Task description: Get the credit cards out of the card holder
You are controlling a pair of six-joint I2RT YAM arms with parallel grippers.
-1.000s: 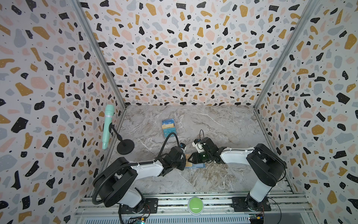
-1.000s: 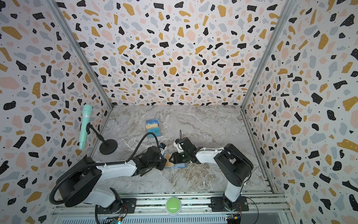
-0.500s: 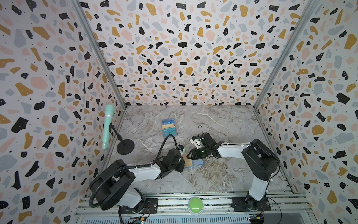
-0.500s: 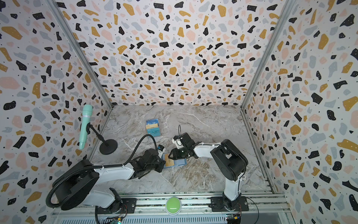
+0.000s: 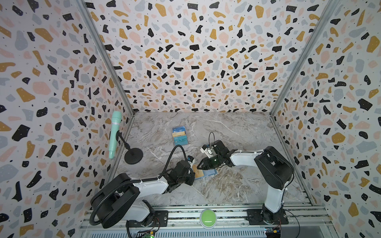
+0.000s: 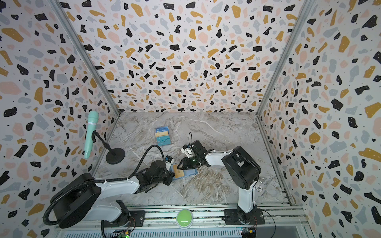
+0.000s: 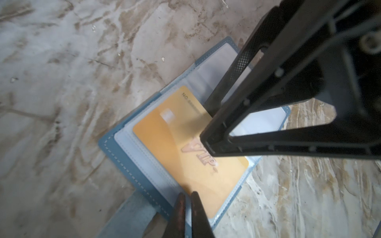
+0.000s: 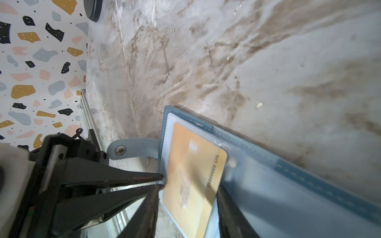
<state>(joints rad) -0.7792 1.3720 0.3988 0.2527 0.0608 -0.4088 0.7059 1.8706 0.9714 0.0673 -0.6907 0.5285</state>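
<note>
**Both top views**
- holder point(image 5: 207, 175): lies open on the bench point(image 5: 237, 131), near the front, between the 2 arms.
- gold card point(image 5: 198, 174): on the holder's page nearer the left arm.
- left end effector point(image 5: 191, 177): low at the holder's left edge; its jaws are hidden under the wrist.
- right end effector point(image 5: 199, 166): reaches in from the right, tips over the gold card.
- cards point(image 6: 162, 136): 3 in a tiered rack point(image 5: 186, 137) farther back, well apart from the holder.

**Left wrist**
- left end effector point(image 7: 187, 194): jaws almost together, only a thin slit between them, tips at the holder's near edge beside the gold card point(image 7: 169, 148).
- holder point(image 7: 115, 152): blue stitched border, clear pockets inside.
- right end effector point(image 7: 207, 123): jaws partly apart, 1 finger over the "VIP" lettering, the other over the facing page.

**Right wrist**
- left end effector point(image 8: 161, 181): pinched shut on the holder's point(image 8: 247, 144) edge, just beside the snap tab point(image 8: 132, 149).
- gold card point(image 8: 191, 164): inside a clear pocket.
- right end effector point(image 8: 188, 186): half open, 1 finger at each long side of the card. It grips nothing that shows, and I cannot tell whether it touches the card.
</note>
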